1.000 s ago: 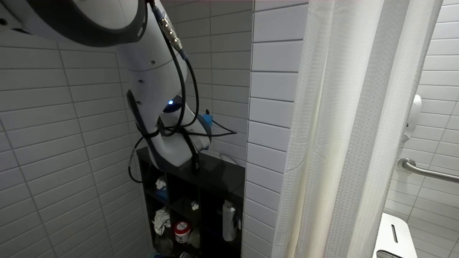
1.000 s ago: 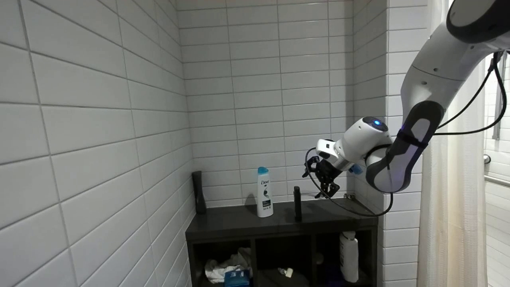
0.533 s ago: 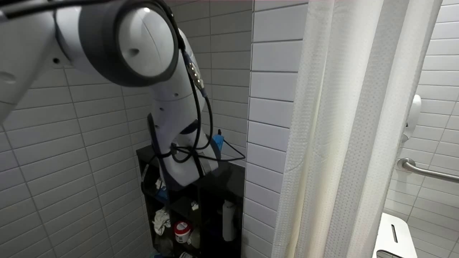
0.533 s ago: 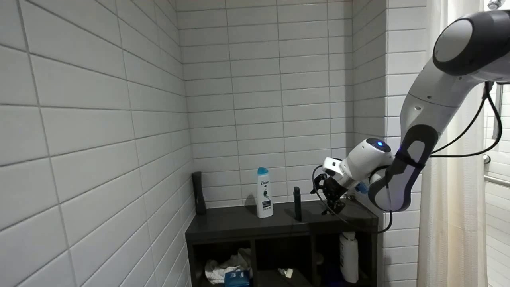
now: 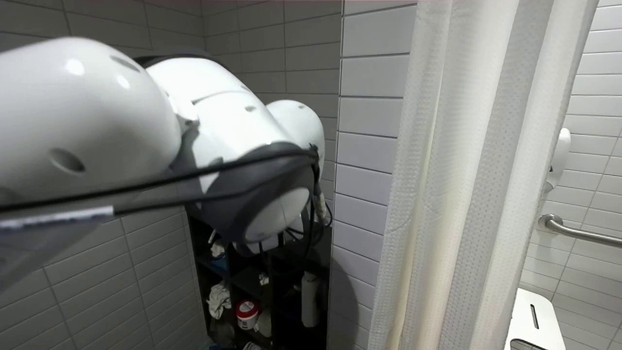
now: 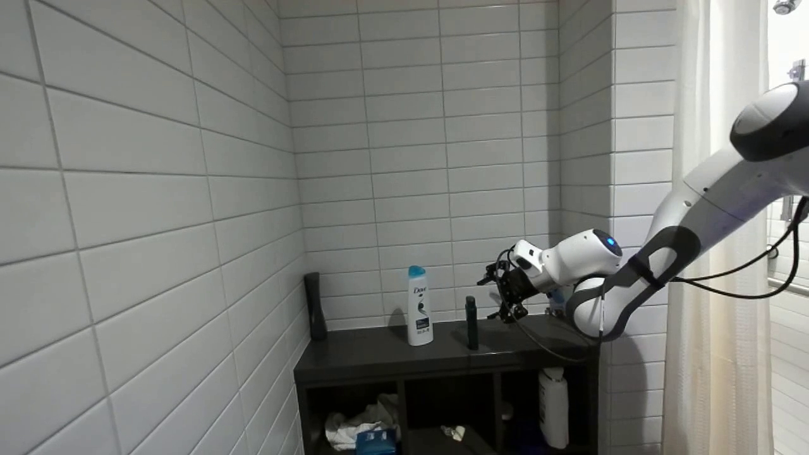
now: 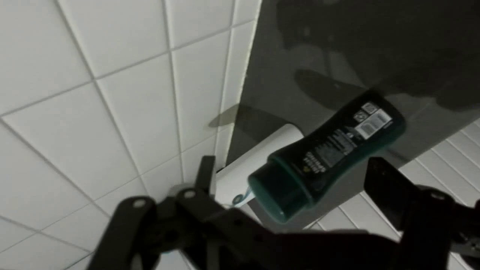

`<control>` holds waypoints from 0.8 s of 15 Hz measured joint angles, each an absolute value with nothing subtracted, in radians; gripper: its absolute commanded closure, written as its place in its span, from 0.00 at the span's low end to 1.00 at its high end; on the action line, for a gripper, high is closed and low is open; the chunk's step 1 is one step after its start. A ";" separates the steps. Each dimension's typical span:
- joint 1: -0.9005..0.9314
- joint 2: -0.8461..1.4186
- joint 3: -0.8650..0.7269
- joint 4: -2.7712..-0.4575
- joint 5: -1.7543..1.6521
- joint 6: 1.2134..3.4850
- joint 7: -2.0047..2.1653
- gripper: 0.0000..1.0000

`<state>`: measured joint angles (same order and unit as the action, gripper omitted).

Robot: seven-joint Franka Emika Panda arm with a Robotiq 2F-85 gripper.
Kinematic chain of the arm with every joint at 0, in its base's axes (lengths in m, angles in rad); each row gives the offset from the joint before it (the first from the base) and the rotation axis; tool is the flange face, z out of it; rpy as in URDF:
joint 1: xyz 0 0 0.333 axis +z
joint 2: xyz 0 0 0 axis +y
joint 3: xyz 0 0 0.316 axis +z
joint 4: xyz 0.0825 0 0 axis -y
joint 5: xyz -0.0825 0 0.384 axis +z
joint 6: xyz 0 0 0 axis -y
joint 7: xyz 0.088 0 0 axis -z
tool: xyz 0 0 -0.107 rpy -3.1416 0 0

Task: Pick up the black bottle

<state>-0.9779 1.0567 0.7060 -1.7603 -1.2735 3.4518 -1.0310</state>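
The dark Irish Spring bottle (image 6: 472,323) stands upright near the front edge of the counter (image 6: 363,354), just beside the widely spread gripper (image 6: 490,298); beyond both stand the Dove bottle (image 6: 420,313) and, near the back left corner, a black container (image 6: 315,308)

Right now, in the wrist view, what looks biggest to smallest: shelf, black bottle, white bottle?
Shelf
Black bottle
White bottle: farther and partly hidden, so its real size is unsure.
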 measured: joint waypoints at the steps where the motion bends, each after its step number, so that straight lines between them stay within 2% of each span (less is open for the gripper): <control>1: -1.024 1.101 0.763 -1.753 -1.308 3.452 -1.054 0.00; 4: -1.116 1.217 0.876 -1.751 -1.393 3.453 -1.103 0.00; 12: -1.126 1.253 0.895 -1.743 -1.399 3.452 -1.111 0.00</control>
<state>-1.1256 1.2534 0.8952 -1.7429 -1.3986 3.4524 -1.1111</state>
